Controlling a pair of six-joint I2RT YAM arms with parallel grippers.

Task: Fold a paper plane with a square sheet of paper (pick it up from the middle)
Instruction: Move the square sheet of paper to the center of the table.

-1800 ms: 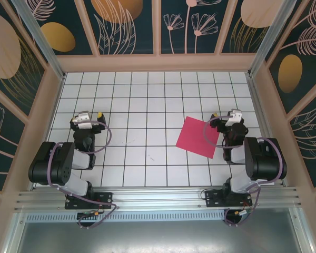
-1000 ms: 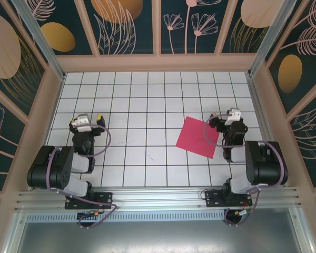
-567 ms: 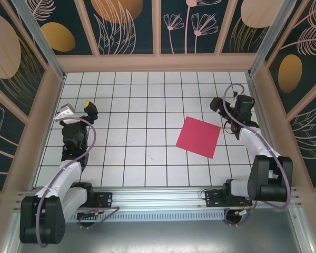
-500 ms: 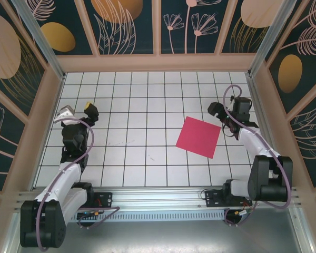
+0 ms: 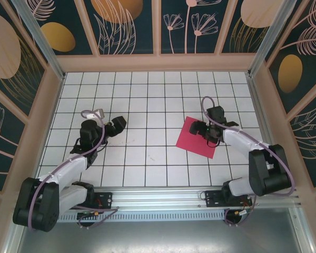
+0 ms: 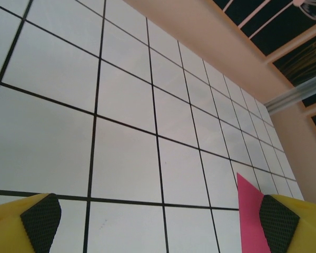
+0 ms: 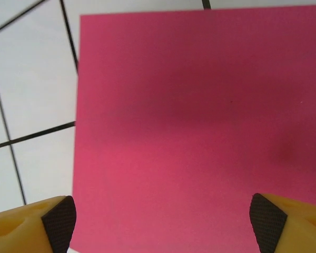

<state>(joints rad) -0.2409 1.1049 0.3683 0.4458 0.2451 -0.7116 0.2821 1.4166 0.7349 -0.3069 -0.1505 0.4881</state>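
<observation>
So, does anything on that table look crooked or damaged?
Only slightly: the pink square sheet of paper lies flat but turned askew to the table's grid lines. No tear or crease shows. The right hand is over it, open.

Both arms swing in from the sides.
The right gripper [image 5: 201, 128], jaws wide apart, now hangs over the far part of the flat magenta-pink square sheet of paper [image 5: 194, 142]; the left gripper [image 5: 116, 125], equally wide, has turned toward it.
</observation>
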